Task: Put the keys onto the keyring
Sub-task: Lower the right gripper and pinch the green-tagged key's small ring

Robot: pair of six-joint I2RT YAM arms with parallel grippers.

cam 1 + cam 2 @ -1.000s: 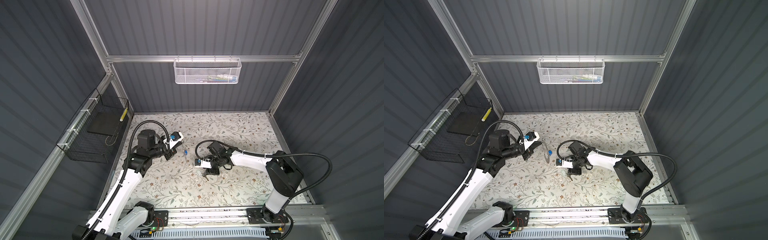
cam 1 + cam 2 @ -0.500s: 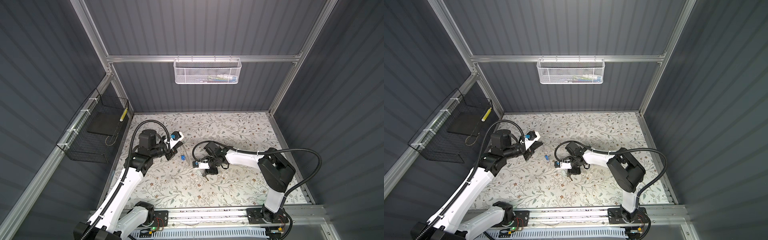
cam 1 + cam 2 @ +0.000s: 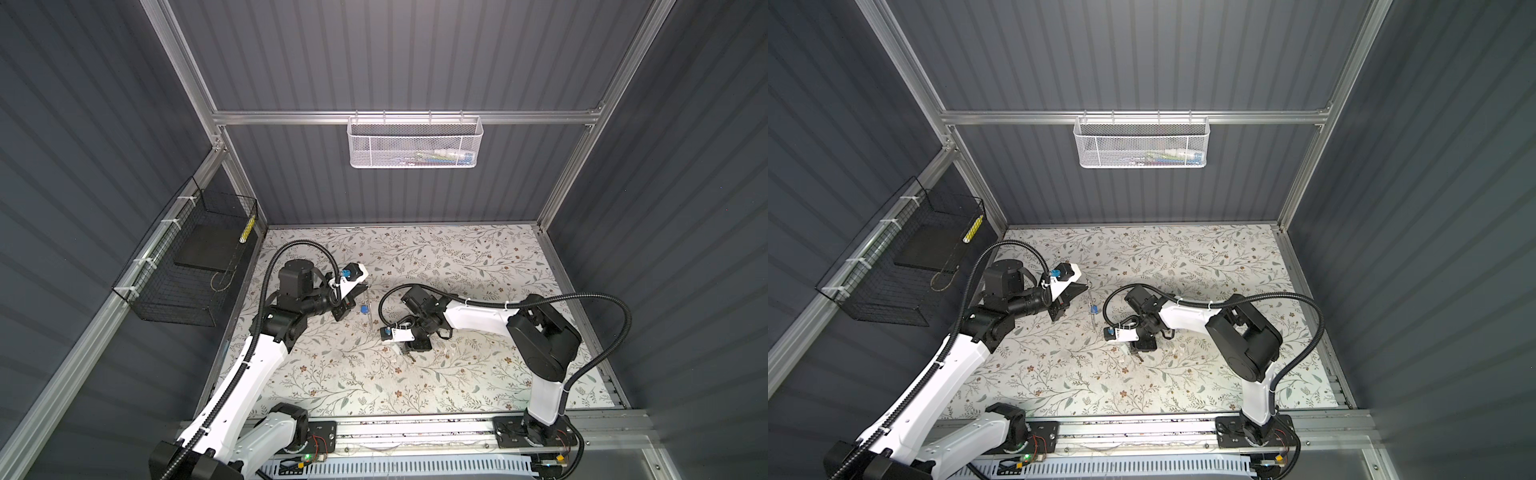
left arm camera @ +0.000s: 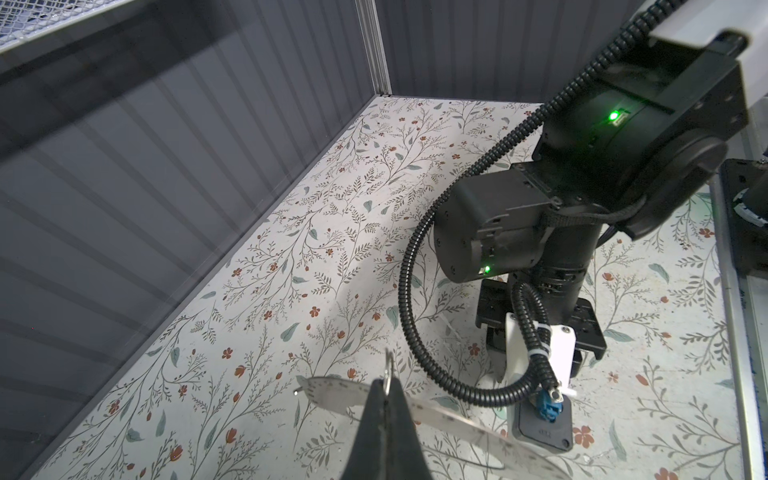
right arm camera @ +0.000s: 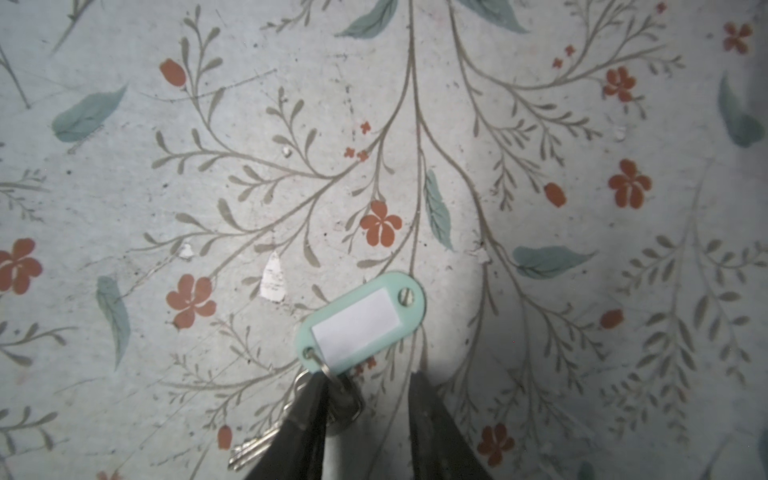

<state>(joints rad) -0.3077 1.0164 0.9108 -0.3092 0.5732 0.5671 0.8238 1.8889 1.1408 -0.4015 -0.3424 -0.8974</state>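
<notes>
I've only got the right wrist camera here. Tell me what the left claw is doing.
Observer: The left claw is shut on the keyring, pinching its flat band and holding it off the table.
Operator: Report any key I can't see.
Observer: A blue-headed key sits against the keyring's band in both top views. Whether it is threaded on, I cannot tell.
Operator: Place the right claw relative to that ring.
Observer: In both top views it is low over the table, to the right of the keyring and clear of it.
</notes>
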